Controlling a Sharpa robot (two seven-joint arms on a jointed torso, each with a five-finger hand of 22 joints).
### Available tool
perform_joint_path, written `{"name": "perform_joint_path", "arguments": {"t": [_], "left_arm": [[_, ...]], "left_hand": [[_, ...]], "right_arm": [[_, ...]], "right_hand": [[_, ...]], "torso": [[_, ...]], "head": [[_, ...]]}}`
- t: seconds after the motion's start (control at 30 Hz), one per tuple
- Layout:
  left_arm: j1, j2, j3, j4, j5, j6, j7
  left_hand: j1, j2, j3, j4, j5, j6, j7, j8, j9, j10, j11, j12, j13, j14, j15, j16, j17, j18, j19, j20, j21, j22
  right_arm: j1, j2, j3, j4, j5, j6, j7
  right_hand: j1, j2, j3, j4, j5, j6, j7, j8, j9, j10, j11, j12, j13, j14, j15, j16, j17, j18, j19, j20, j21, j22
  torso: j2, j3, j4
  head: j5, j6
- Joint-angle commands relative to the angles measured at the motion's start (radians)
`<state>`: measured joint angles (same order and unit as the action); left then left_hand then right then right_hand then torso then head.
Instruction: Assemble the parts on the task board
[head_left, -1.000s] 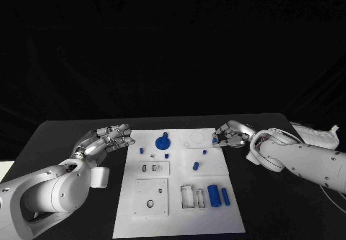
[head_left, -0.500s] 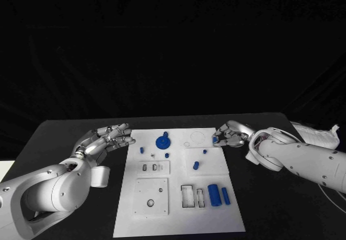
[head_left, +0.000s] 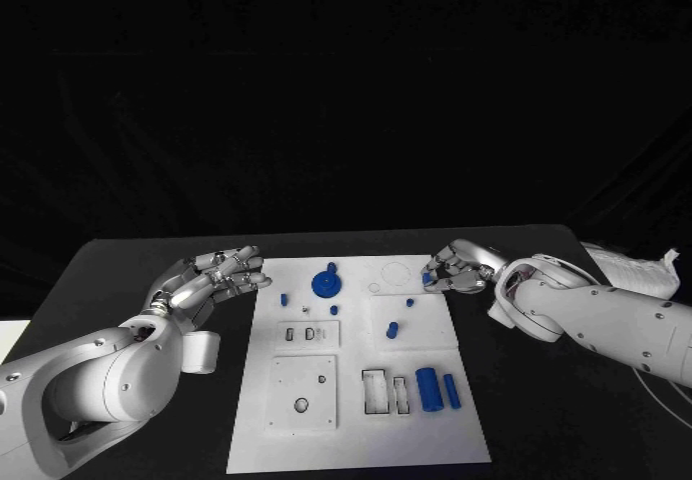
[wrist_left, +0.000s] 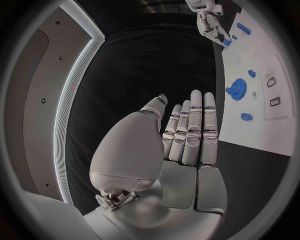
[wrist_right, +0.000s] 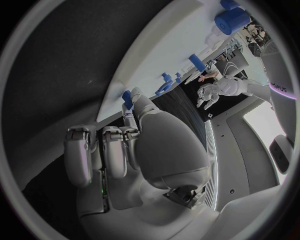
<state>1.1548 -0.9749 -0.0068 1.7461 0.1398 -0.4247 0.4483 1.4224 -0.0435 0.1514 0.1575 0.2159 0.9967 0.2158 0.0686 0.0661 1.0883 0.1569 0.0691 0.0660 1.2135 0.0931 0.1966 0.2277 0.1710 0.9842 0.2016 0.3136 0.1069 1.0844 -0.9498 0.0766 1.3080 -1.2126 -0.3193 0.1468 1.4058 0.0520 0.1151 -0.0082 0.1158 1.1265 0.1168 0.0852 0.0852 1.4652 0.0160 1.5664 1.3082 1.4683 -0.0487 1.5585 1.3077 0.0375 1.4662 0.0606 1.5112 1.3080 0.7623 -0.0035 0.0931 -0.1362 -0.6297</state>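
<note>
While the white task board lies in the middle of the black table, the left hand hovers just beside its left edge, fingers straight and together, holding nothing; the right hand at the far right corner pinches a small blue part, and a blue gear sits between the hands

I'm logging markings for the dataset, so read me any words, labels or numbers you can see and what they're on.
One dark printed word on the robot's body, seen in the right wrist view: too small and bent to read.
Task board: no readable text.
Blue parts: none.
</note>
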Motion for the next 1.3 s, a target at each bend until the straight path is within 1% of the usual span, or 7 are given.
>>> {"name": "perform_joint_path", "arguments": {"t": [0.03, 0.2, 0.3, 0.5, 0.83, 0.97, 1.3], "left_arm": [[0.000, 0.001, 0.001, -0.001, -0.005, 0.020, 0.005], [0.000, 0.001, 0.001, -0.003, -0.005, 0.021, 0.005], [0.000, 0.002, 0.001, -0.005, -0.005, 0.022, 0.005], [0.000, 0.008, 0.001, -0.009, -0.005, 0.023, 0.004], [0.000, 0.015, 0.001, -0.009, -0.005, 0.027, 0.001], [0.000, 0.016, 0.001, -0.008, -0.005, 0.027, 0.000], [0.001, 0.018, 0.001, -0.006, -0.005, 0.029, -0.002]], "left_hand": [[0.009, -0.003, 0.004, -0.001, 0.001, -0.005, 0.002, -0.003, -0.001, -0.003, -0.001, -0.004, -0.001, -0.006, 0.000, -0.004, 0.002, 0.012, -0.004, 0.002, -0.004, -0.002], [0.009, -0.003, 0.004, -0.001, 0.001, -0.005, 0.002, -0.003, -0.001, -0.003, -0.001, -0.004, -0.001, -0.006, 0.000, -0.004, 0.002, 0.012, -0.004, 0.002, -0.004, -0.002], [0.009, -0.003, 0.004, -0.001, 0.001, -0.005, 0.002, -0.003, -0.001, -0.003, -0.001, -0.004, -0.001, -0.006, 0.000, -0.004, 0.002, 0.012, -0.004, 0.002, -0.004, -0.002], [0.009, -0.003, 0.004, -0.001, 0.001, -0.005, 0.002, -0.003, -0.001, -0.003, -0.001, -0.004, -0.001, -0.006, 0.000, -0.004, 0.002, 0.012, -0.004, 0.002, -0.004, -0.002], [0.009, -0.003, 0.006, -0.002, 0.001, -0.006, 0.003, -0.003, -0.001, -0.005, 0.000, -0.005, -0.001, -0.006, 0.001, -0.005, 0.003, 0.012, -0.004, 0.002, -0.004, -0.002], [0.009, -0.003, 0.006, -0.002, 0.001, -0.006, 0.003, -0.003, -0.001, -0.005, 0.000, -0.005, -0.001, -0.006, 0.001, -0.005, 0.003, 0.012, -0.004, 0.002, -0.004, -0.002], [0.009, -0.003, 0.006, -0.002, 0.001, -0.006, 0.003, -0.003, -0.001, -0.005, 0.000, -0.005, -0.001, -0.006, 0.001, -0.005, 0.003, 0.012, -0.004, 0.002, -0.004, -0.002]], "right_arm": [[0.003, -0.004, 0.004, 0.034, 0.028, -0.071, 0.008], [0.017, -0.006, 0.006, 0.096, 0.027, -0.089, -0.033], [0.024, 0.003, 0.007, 0.137, 0.001, -0.091, -0.064], [0.028, 0.061, 0.004, 0.186, -0.086, -0.066, -0.127], [0.008, 0.174, -0.020, 0.219, -0.282, -0.024, -0.220], [-0.002, 0.205, -0.026, 0.222, -0.340, -0.012, -0.246], [-0.018, 0.251, -0.034, 0.230, -0.418, 0.019, -0.280]], "right_hand": [[-0.038, 0.003, 0.008, 0.005, 0.021, 0.047, -0.030, 0.010, 0.013, 0.106, -0.008, 0.004, 0.263, 0.099, -0.009, 0.005, 0.246, -0.011, 0.054, -0.010, 0.005, 0.146], [-0.057, 0.000, 0.011, 0.011, 0.030, 0.054, -0.034, 0.011, 0.015, 0.106, -0.012, 0.004, 0.263, 0.099, -0.012, 0.006, 0.248, -0.012, 0.055, -0.013, 0.006, 0.148], [-0.063, 0.004, 0.014, 0.014, 0.032, 0.056, -0.035, 0.010, 0.015, 0.106, -0.013, 0.004, 0.263, 0.100, -0.014, 0.007, 0.251, -0.012, 0.056, -0.015, 0.008, 0.151], [-0.070, 0.004, 0.015, 0.016, 0.031, 0.057, -0.036, 0.009, 0.016, 0.106, -0.014, 0.004, 0.263, 0.101, -0.015, 0.008, 0.254, -0.013, 0.057, -0.016, 0.009, 0.154], [-0.078, 0.002, 0.016, 0.019, 0.024, 0.057, -0.036, 0.007, 0.016, 0.106, -0.015, 0.004, 0.263, 0.100, -0.016, 0.007, 0.252, -0.012, 0.057, -0.017, 0.008, 0.152], [-0.079, 0.001, 0.016, 0.019, 0.023, 0.057, -0.036, 0.007, 0.016, 0.106, -0.015, 0.004, 0.263, 0.100, -0.016, 0.007, 0.250, -0.012, 0.056, -0.017, 0.008, 0.150], [-0.088, -0.004, 0.016, 0.021, 0.020, 0.055, -0.035, 0.004, 0.016, 0.106, -0.014, 0.004, 0.263, 0.098, -0.016, 0.003, 0.242, -0.011, 0.053, -0.018, 0.004, 0.143]], "torso": [[-0.002, -0.0006, 0.0008], [-0.003, -0.0028, 0.0005], [-0.002, -0.0019, 0.0020], [-0.002, -0.0029, 0.0021], [-0.001, -0.0051, 0.0022], [0.000, -0.0033, 0.0004], [0.000, -0.0024, 0.0003]], "head": [[0.000, -0.001], [0.001, -0.003], [0.003, -0.004], [0.016, -0.008], [0.040, -0.024], [0.046, -0.027], [0.061, -0.035]]}}
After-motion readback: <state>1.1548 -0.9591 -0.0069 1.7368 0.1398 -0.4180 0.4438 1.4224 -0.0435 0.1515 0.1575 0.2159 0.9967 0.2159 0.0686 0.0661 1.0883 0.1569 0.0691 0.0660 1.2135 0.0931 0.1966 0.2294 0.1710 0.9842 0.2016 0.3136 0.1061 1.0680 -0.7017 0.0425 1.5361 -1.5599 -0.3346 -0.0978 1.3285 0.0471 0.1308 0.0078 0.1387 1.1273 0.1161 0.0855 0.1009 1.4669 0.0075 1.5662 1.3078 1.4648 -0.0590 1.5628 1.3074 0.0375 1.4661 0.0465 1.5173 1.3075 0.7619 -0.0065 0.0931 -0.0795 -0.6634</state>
